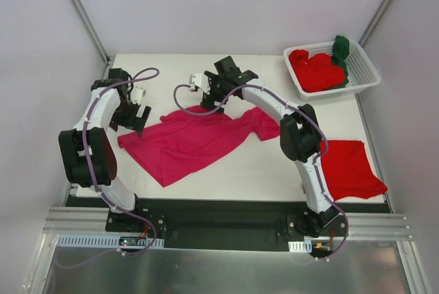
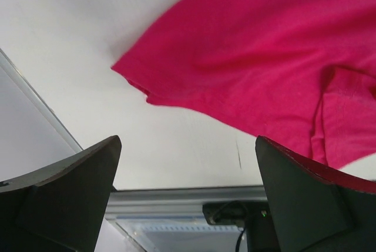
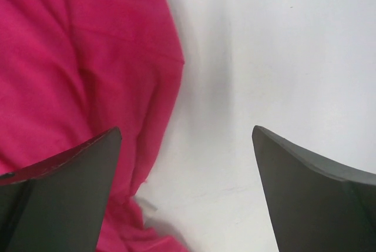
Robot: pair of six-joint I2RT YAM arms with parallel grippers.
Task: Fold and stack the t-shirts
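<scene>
T-shirt (image 1: 185,140) (magenta) spread rumpled, both jaws wide

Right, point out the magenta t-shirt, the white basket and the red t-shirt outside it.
magenta t-shirt (image 1: 185,144): top view, body middle.
white basket (image 1: 368,68): top view, right wall.
red t-shirt (image 1: 350,167): top view, centre.

The magenta-pink t-shirt (image 1: 188,140) lies spread but rumpled on the table (image 1: 260,170), just toward 9 o'clock of its centre. A red t-shirt (image 1: 350,167), folded roughly square, lies flat at 4 o'clock. At 2 o'clock, bunched red t-shirts (image 1: 314,71) fill the white basket (image 1: 363,78), with a dark green t-shirt (image 1: 341,51) crumpled against their far side.
</scene>
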